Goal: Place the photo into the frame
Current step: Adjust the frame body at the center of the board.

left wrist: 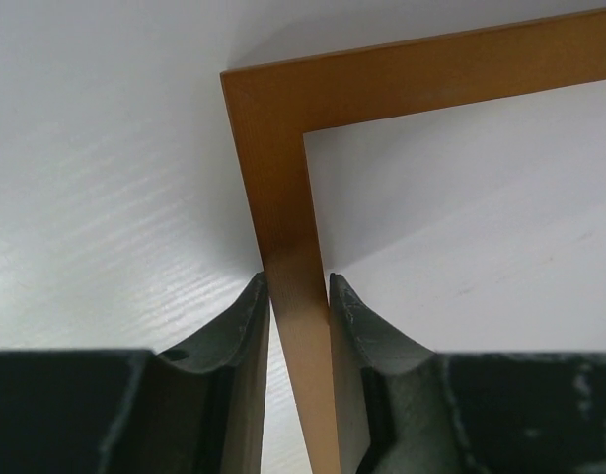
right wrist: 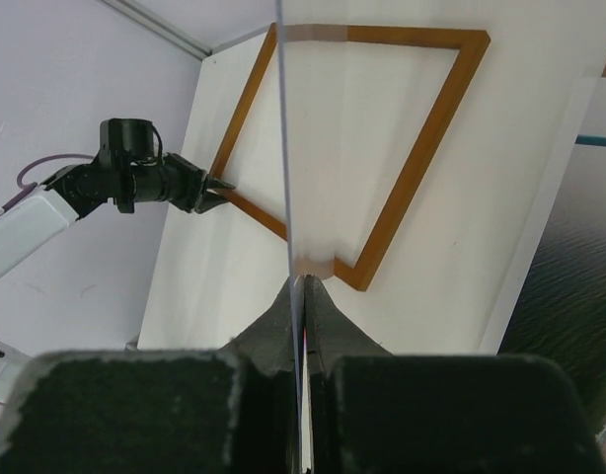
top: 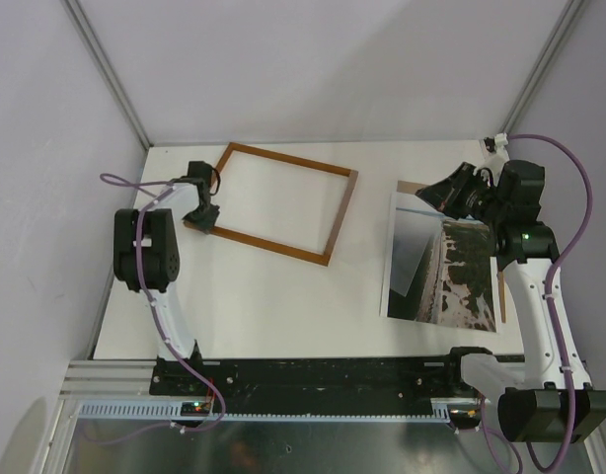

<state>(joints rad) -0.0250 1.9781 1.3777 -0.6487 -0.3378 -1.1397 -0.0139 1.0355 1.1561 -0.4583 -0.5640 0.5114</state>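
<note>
Left fingers pinch frame rail; right fingers clamp clear sheet; photo flat on worktop, apart from frame, insertion not begun.

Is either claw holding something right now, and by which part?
The left claw pinches the frame by one side rail, near a corner. The right claw grips a thin clear sheet by its edge.

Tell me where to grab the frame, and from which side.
Take the frame by a rail beside its near-left corner, from above, one finger inside the opening and one outside. It lies flat on the table, and its rails are thin enough to fit between the fingers, as the left gripper shows there.
</note>
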